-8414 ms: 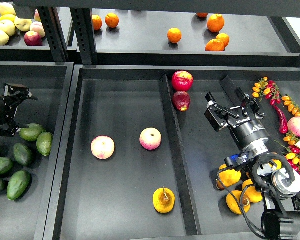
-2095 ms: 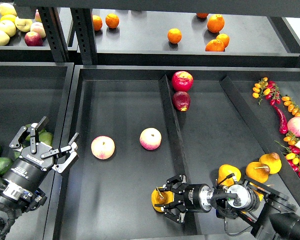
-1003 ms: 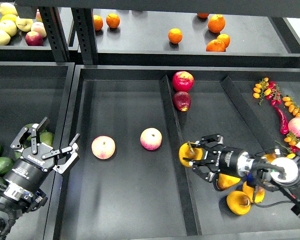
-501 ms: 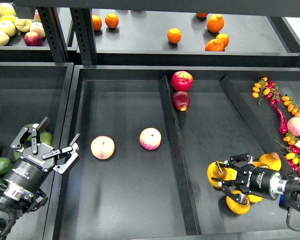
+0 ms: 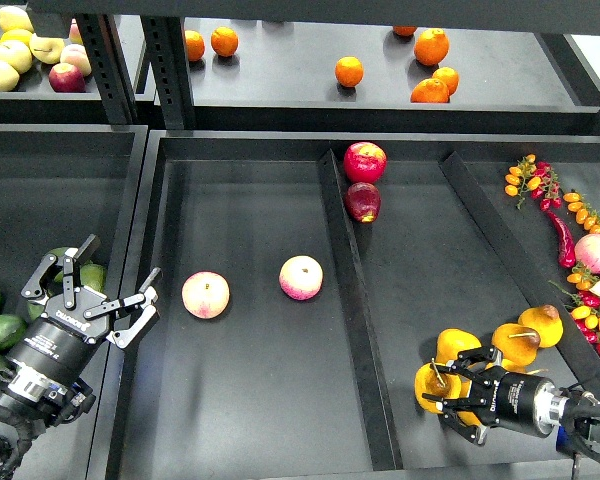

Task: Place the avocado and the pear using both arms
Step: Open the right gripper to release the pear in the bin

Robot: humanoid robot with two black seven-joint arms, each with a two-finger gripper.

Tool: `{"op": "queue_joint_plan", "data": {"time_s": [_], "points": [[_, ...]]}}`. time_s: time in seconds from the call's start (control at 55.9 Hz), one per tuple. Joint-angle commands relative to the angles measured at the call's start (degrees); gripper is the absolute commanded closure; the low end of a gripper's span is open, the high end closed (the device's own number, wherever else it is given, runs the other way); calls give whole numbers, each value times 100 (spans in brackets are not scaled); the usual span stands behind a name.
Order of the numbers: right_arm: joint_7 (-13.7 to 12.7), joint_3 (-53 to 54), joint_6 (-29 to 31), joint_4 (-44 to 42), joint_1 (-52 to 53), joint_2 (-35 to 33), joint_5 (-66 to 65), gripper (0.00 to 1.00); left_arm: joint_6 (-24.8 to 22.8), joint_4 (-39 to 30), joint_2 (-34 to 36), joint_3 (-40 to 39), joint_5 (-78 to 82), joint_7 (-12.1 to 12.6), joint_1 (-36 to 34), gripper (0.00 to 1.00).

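Right hand [image 5: 450,391] grips the plump yellow-orange pear with a thin brown stem [image 5: 432,384], low beside the other yellow pears [image 5: 516,342].
Set it down softly, then let go. Left hand [image 5: 102,287] is open and empty; dark green oval avocados [image 5: 2,332] lie just behind it.

left arm: enters from lower-left corner, angled up and to the right
left gripper [image 5: 102,290]: fingers spread wide, nothing between them
right arm: enters from lower-right corner, lying low, pointing left
right gripper [image 5: 442,393]: fingers closed around the pear [image 5: 430,382]
right wrist: tilted steeply down, silver ring visible behind the black gripper body
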Motion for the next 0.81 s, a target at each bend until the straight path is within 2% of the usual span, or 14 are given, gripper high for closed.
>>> {"op": "queue_joint_plan", "data": {"time_s": [0.0,0.215,0.412,0.519,0.573,0.591,0.734,0.788], "points": [[0,-12,3,-112,3,120,-79,69,0,1,0,-1,0,0,0,1],[0,-12,3,-252,3,252,-167,65,0,1,0,-1,0,0,0,1],[0,14,3,-288,12,305,-159,53,0,1,0,-1,0,0,0,1],[0,32,-6,-288,12,305,-159,51,0,1,0,-1,0,0,0,1],[0,41,-6,-288,20,305,-159,48,0,-8,0,-1,0,0,0,1],[0,41,-6,-288,20,305,-159,43,0,0,0,-1,0,0,0,1],[0,49,-23,-288,12,296,-150,34,0,1,0,-1,0,0,0,1],[0,58,-58,-261,20,296,-141,27,0,1,0,-1,0,0,0,1]]}}
